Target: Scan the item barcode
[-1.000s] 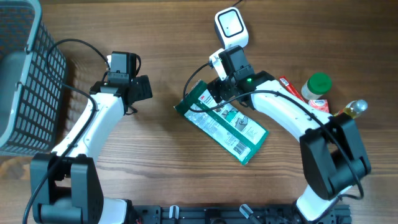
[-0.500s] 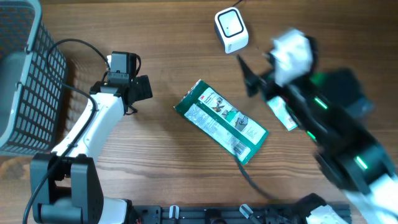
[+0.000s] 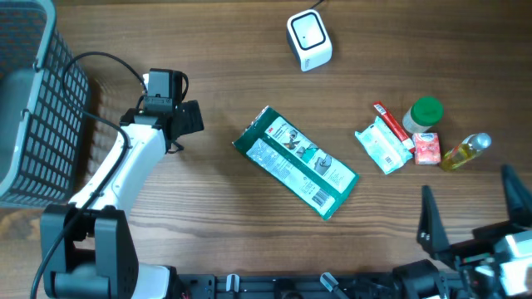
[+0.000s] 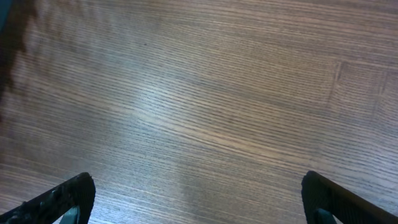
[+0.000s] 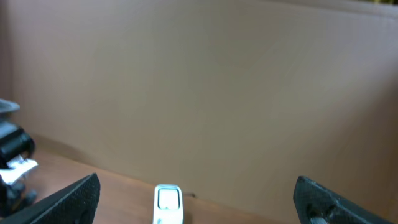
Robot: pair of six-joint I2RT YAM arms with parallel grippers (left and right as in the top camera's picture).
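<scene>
Lying flat on table, near its middle: green packet, below white scanner. Standing at far left: grey mesh basket, interior only partly in view. Left gripper and right gripper: fingers spread wide, gripping nothing.

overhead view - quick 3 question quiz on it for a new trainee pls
1. True or false: the green package lies flat on the table, outside the basket.
2. The white scanner is: A) inside the basket; B) on top of the package; C) standing free on the table, apart from the package.
3. What colour is the cap of the bottle beside the red tube?
Key: 1 true; 2 C; 3 green.
</scene>
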